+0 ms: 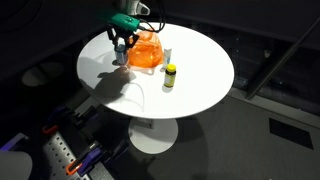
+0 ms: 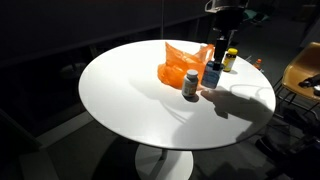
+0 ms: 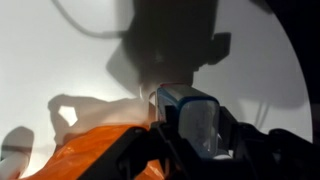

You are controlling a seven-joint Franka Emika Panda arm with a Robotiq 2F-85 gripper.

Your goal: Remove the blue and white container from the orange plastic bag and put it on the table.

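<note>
The blue and white container is outside the orange plastic bag, right beside it and at or just above the table top. My gripper comes down from above and is shut on it. In an exterior view the gripper holds the container at the bag's edge. In the wrist view the container sits between the dark jaws, with the crumpled bag beside it.
The round white table also bears a white bottle with a white cap and a yellow-capped bottle, both close to the gripper. The yellow-capped bottle also shows in an exterior view. A chair stands beyond the table edge.
</note>
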